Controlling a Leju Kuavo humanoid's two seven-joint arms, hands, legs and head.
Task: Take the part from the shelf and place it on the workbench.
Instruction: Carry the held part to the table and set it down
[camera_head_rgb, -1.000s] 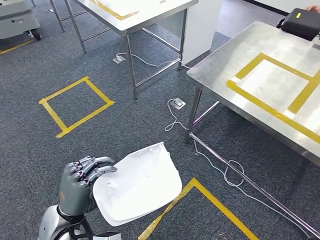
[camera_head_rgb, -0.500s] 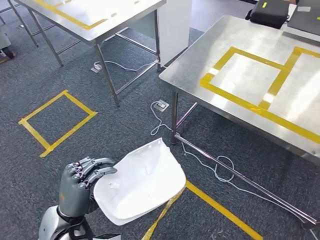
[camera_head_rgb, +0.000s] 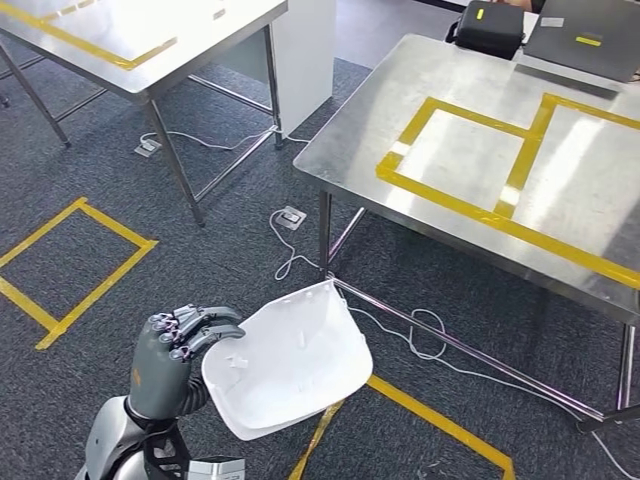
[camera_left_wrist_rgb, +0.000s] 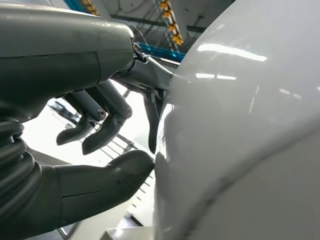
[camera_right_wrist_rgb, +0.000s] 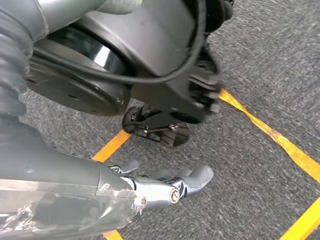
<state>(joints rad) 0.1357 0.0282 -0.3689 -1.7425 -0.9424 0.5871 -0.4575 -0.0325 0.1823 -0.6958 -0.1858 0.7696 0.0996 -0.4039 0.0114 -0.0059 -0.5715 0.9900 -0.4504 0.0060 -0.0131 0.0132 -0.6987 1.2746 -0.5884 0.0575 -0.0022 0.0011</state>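
— Where is the part?

— The white curved part (camera_head_rgb: 290, 362) sits low in the frame, left of centre, over the grey carpet (camera_head_rgb: 226, 250). The left hand (camera_head_rgb: 170, 355) grips its left edge, fingers (camera_head_rgb: 207, 335) over the rim and the thumb (camera_left_wrist_rgb: 94, 187) under it.

— And the workbench?

— The steel workbench (camera_head_rgb: 362, 130) fills the upper right, marked with yellow tape (camera_head_rgb: 468, 205). The part is well apart from it, lower in the frame. A black case (camera_head_rgb: 490, 28) lies at the bench's far edge.

— The right hand?

— The right hand (camera_right_wrist_rgb: 158, 187) hangs over carpet with yellow floor tape (camera_right_wrist_rgb: 279, 137), holding nothing; its fingers (camera_right_wrist_rgb: 192, 177) reach out loosely.

— Anything else?

— A second table (camera_head_rgb: 128, 35) at upper left, and a white cable (camera_head_rgb: 423, 335) on the floor.
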